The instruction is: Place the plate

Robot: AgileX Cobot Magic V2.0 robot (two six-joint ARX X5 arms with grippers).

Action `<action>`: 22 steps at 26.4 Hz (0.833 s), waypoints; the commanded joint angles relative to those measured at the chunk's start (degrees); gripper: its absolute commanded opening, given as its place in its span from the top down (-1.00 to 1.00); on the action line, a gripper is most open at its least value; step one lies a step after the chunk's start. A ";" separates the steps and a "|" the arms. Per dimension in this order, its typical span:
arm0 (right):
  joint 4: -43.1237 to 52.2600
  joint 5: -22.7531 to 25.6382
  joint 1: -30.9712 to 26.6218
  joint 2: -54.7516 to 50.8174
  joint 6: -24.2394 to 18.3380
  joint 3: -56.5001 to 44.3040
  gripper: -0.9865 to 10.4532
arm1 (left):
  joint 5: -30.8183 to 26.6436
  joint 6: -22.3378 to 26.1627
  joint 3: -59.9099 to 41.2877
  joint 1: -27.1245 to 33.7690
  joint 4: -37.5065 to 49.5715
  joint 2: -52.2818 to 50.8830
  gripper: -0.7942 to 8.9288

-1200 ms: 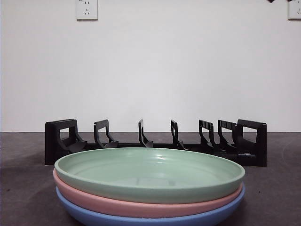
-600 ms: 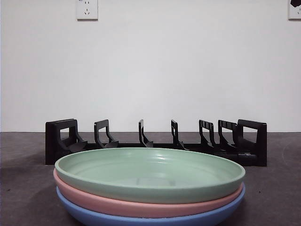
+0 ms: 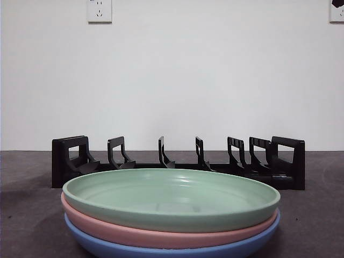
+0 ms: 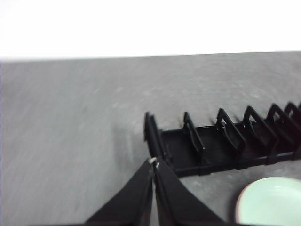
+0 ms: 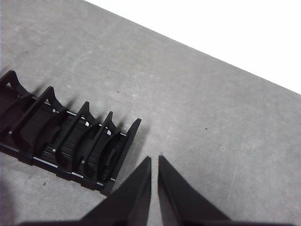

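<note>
Three plates are stacked at the table's front: a green plate (image 3: 171, 196) on top, a pink plate (image 3: 161, 234) under it and a blue plate (image 3: 172, 250) at the bottom. Behind them stands a black slotted rack (image 3: 177, 164) with nothing in its slots. My left gripper (image 4: 154, 163) hovers shut with nothing in it above the table by one end of the rack (image 4: 221, 143), and the green plate's edge (image 4: 270, 203) shows nearby. My right gripper (image 5: 154, 161) hangs shut and holds nothing, beside the rack's other end (image 5: 70, 141).
A black arm tip (image 3: 337, 2) shows at the top right corner of the front view. Grey table surface (image 5: 211, 122) spreads around the rack. A white wall with sockets (image 3: 99, 11) stands behind.
The black arm tip at the top right of the front view has drawn further toward the corner. The plates and the rack have not moved.
</note>
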 commanded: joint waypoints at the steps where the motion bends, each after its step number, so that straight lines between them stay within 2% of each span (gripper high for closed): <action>1: 0.61 0.04 0.26 0.33 0.37 0.39 0.79 | 4.57 7.19 -11.23 5.90 10.99 -5.03 0.82; 3: 0.61 0.04 0.26 0.33 0.37 0.39 0.79 | 6.73 6.21 -18.58 11.06 16.83 -8.20 0.82; 9: 0.61 0.04 0.26 0.33 0.37 0.39 0.79 | 7.78 0.94 -32.06 21.18 28.83 -13.86 0.82; 14: 0.61 0.04 0.26 0.33 0.37 0.39 0.79 | 13.14 1.20 -37.94 26.88 32.81 -18.93 0.82; 18: 0.61 0.07 0.26 0.35 0.37 0.39 0.79 | 17.90 0.70 -40.76 30.01 32.59 -21.66 0.82; 22: 0.61 0.04 0.26 0.33 0.37 0.39 0.79 | 18.38 0.72 -40.76 30.60 31.52 -21.66 0.82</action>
